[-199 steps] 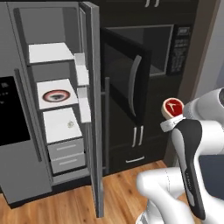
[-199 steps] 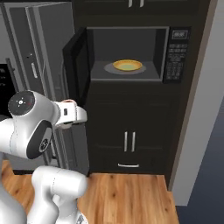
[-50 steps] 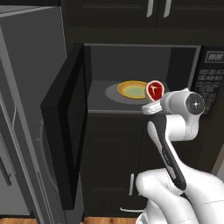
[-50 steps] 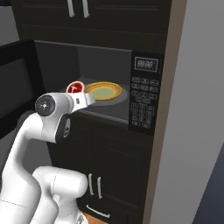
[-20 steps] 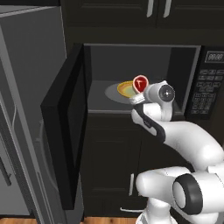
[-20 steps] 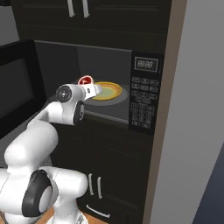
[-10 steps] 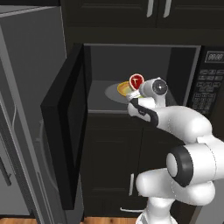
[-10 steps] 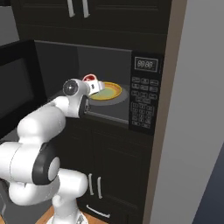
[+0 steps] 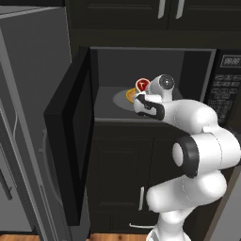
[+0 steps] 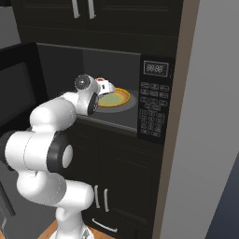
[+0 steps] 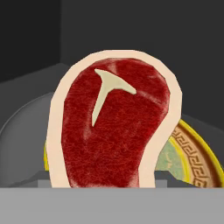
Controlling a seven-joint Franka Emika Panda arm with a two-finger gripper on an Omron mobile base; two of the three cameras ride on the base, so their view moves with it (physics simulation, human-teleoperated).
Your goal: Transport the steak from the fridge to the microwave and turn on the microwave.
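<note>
The steak (image 9: 142, 84), red with a white T mark and pale rim, stands on edge inside the open microwave (image 9: 227, 92), just above the near edge of the yellow-orange plate (image 9: 130, 95). My gripper (image 9: 141, 90) is shut on the steak from below, with the arm reaching into the cavity. From the right, the gripper (image 10: 106, 87) sits at the plate's left rim (image 10: 122, 99). In the hand view the steak (image 11: 111, 131) looms close, hiding the fingertips, with the plate (image 11: 194, 159) behind it. The grey fridge (image 9: 26, 99) stands at the left.
The black microwave door (image 9: 70, 141) hangs open to the left, next to the arm's path. Dark cabinets with silver handles (image 9: 162, 7) sit above, and more cabinet doors (image 10: 100, 198) below. A grey wall (image 10: 205, 116) bounds the right side.
The hand has carried the steak deeper into the microwave cavity, from in front of the opening to over the near edge of the yellow-orange plate. The grip has not changed.
</note>
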